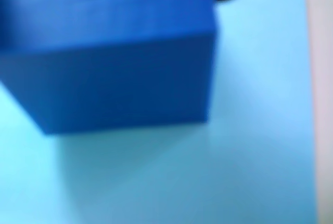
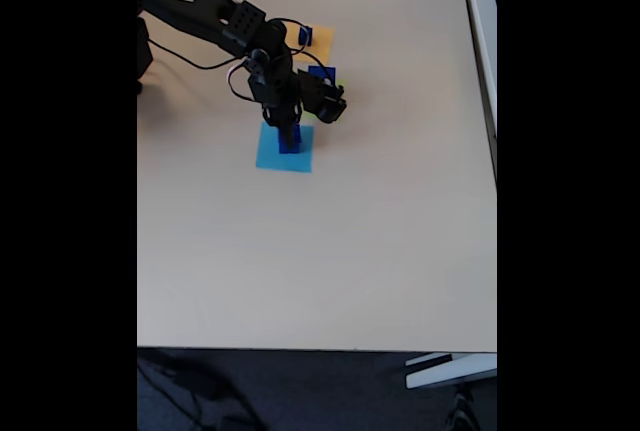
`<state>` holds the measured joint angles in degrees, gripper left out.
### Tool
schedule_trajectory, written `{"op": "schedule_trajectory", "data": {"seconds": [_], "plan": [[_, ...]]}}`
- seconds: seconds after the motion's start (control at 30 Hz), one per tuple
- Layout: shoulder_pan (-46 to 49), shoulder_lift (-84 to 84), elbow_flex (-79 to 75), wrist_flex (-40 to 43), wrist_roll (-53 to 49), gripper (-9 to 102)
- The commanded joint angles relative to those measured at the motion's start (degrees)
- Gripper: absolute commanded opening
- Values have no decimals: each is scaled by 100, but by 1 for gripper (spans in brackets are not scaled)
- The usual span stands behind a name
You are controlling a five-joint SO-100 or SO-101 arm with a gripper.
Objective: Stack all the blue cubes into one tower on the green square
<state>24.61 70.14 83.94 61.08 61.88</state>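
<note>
Over the flat light blue square patch (image 2: pixel 284 147) on the pale beige tabletop (image 2: pixel 330 251), the black two-finger gripper (image 2: pixel 289 131) of the black robot arm (image 2: pixel 215 16) is hanging, as the fixed view is showing it. A solid dark blue cube (image 2: pixel 290 141) is sitting at its tip above that patch; whether the fingers are pinching it or standing spread I cannot tell. Close up in the wrist view, this cube (image 1: pixel 112 63) is filling the upper left, blurred, with the light blue patch (image 1: pixel 250 146) lying beneath it. Beyond the gripper in the fixed view, another dark blue cube (image 2: pixel 322 75) is resting by a sliver of the pale lime-green square (image 2: pixel 340 88). Farther back, a small blue cube (image 2: pixel 306 35) is sitting on the flat orange-yellow square (image 2: pixel 320 43).
</note>
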Motion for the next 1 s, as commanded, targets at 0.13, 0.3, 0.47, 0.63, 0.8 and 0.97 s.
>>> {"op": "schedule_trajectory", "data": {"seconds": [0.13,0.3,0.47,0.63,0.8,0.97], "plan": [[70,246,-35,-53,44,12],[53,255,-35,-70,18,9],[-9,422,-202,105,18,9],[-123,554,-1213,1063,132,9],[-308,598,-2285,1819,281,10],[-738,809,-2619,2004,694,10]]}}
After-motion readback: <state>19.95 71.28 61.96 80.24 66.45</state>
